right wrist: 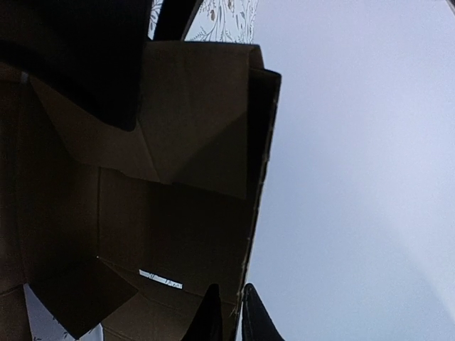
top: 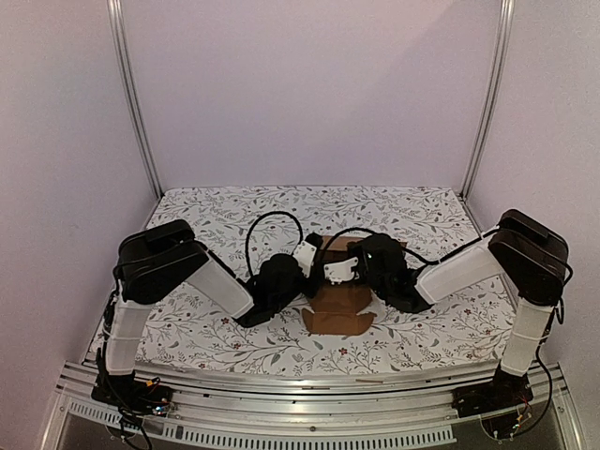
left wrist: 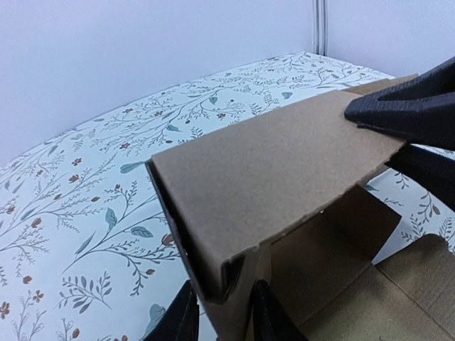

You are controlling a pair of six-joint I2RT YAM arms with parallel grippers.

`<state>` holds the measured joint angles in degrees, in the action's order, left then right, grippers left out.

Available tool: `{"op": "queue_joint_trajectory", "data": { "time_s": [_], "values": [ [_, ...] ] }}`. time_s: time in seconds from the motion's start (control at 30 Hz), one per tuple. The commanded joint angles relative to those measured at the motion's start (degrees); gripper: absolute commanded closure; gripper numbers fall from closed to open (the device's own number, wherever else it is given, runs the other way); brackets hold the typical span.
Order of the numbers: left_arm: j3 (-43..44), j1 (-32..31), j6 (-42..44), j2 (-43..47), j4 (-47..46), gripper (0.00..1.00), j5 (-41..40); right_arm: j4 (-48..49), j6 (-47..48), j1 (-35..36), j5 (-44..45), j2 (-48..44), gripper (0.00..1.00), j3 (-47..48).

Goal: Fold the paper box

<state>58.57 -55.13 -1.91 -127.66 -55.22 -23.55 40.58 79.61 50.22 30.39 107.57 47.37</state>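
Floral table (top: 206,216) is carrying your half-folded paper box (top: 342,314).
Left gripper (left wrist: 224,302) and right gripper (right wrist: 229,305) are each pinching a wall, bracing it upright.

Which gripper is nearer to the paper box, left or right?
Neither; both touch the paper box. The left gripper pinches a raised folded wall on its left; the right gripper pinches a panel edge on its right.

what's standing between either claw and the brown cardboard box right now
Nothing visible does. The plain brown cardboard paper box is in both claws: the left claw has a folded wall between its fingers, and the right claw pinches the edge of a cardboard wall.
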Motion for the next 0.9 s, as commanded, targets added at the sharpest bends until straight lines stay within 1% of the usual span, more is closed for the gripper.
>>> {"op": "queue_joint_trajectory", "data": {
  "time_s": [0.0,0.07,0.17,0.27,0.3,0.37,0.47,0.53,0.7,0.8,0.87],
  "values": [
    [0.76,-1.35,0.13,-0.65,-6.34,0.76,-1.65,-12.13,-0.66,2.15,0.33,-3.20,0.85,-0.27],
    [0.61,-1.46,-0.18,-0.75,-6.67,0.77,-1.94,-15.88,-0.52,2.61,1.92,-5.48,0.79,-0.16],
    [0.26,-1.42,-0.21,-0.84,-7.30,0.79,-2.10,-23.19,-2.93,2.59,4.19,-9.17,0.69,1.05],
    [0.28,-1.44,0.13,-0.92,-7.44,0.80,-2.13,-35.78,-8.23,2.58,4.12,-12.06,0.62,4.57],
    [0.36,-1.41,0.15,-0.97,-7.40,0.81,-2.07,-40.62,-11.74,2.60,3.46,-12.68,0.61,6.37],
    [0.49,-1.39,0.23,-1.08,-7.08,0.81,-1.71,-51.01,-17.30,2.58,0.45,-13.43,0.58,11.20],
    [0.58,-1.43,0.16,-1.19,-6.22,0.82,-1.67,-61.11,-23.89,2.61,-3.87,-13.76,0.55,15.07],
    [0.58,-1.42,0.05,-1.24,-5.86,0.83,-1.44,-64.90,-27.02,2.56,-5.54,-14.18,0.54,16.38],
    [-0.23,-1.45,-0.15,-0.27,-6.47,0.83,-0.56,-70.15,-30.43,1.15,-9.15,-16.24,0.53,18.82],
    [-4.01,-1.42,-1.49,4.69,-6.86,0.82,0.22,-75.68,-34.69,-3.18,-15.24,-16.77,0.53,23.99],
    [-6.65,-0.91,-4.38,9.35,-4.42,0.78,-0.58,-78.70,-37.70,-8.11,-20.05,-16.04,0.53,27.95]
  ]
}}
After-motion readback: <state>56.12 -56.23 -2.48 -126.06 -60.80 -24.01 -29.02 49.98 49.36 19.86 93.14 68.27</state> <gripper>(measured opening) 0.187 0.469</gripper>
